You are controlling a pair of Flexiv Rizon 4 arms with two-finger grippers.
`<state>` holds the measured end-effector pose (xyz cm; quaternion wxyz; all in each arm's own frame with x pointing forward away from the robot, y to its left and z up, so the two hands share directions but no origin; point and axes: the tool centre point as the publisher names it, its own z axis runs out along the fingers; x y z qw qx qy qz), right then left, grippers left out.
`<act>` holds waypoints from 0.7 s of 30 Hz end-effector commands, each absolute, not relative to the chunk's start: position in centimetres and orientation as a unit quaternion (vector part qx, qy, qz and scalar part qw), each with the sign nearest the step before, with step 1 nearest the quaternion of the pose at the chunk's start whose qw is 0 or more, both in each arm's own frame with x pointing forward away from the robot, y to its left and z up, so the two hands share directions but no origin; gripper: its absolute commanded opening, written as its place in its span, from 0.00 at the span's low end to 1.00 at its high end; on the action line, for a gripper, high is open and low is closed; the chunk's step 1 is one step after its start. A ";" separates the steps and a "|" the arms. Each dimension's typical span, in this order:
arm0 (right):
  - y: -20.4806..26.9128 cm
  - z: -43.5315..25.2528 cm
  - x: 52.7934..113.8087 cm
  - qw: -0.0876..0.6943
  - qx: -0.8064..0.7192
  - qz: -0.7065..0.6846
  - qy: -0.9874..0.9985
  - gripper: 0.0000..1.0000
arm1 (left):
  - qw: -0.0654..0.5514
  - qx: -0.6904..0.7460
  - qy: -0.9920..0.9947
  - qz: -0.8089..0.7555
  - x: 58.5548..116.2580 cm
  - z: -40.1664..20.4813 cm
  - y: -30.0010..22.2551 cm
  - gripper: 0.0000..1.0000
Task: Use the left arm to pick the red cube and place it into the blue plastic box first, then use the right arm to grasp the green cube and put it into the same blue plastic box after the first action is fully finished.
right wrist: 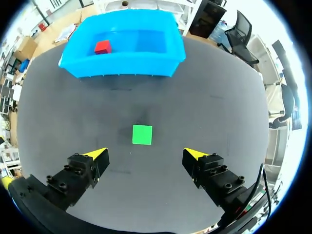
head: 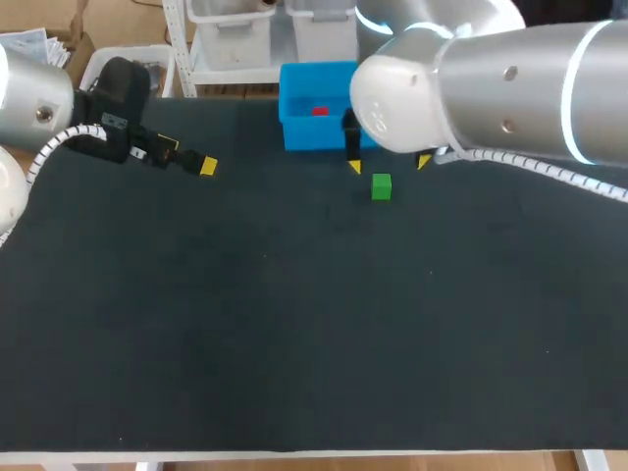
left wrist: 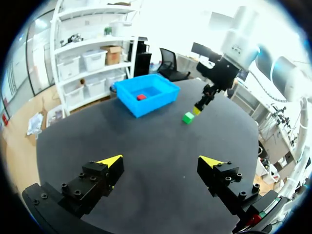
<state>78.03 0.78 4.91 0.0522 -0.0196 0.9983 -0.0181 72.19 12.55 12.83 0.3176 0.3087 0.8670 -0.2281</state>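
Observation:
The red cube (head: 320,111) lies inside the blue plastic box (head: 294,132) at the table's far middle; the right wrist view also shows the red cube (right wrist: 103,47) in the blue box (right wrist: 122,66). A green cube (head: 381,186) rests on the black mat just in front of the box. My right gripper (head: 388,164) hangs open above it; in its wrist view the green cube (right wrist: 142,134) lies just ahead of the open right gripper (right wrist: 146,155). My left gripper (head: 192,159) is open and empty over the far left of the table, well away from the box (left wrist: 146,93).
The black mat (head: 294,324) covers the whole table. My right arm's big white links (head: 491,88) overhang the far right and hide part of the box's right end. In the left wrist view my right gripper (left wrist: 199,108) stands near the green cube (left wrist: 188,117).

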 end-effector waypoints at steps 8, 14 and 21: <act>0.4 1.3 79.5 0.030 -0.025 -0.003 0.999 1.00 | 0.321 0.310 0.865 -0.232 72.1 12.7 12.7 1.00; 0.1 0.0 80.2 0.034 -0.030 0.014 0.999 1.00 | 0.321 0.310 0.865 -0.232 72.1 12.7 12.7 1.00; 0.2 -1.0 81.0 0.027 -0.036 0.012 0.999 1.00 | 0.321 0.310 0.865 -0.232 72.1 12.7 12.7 1.00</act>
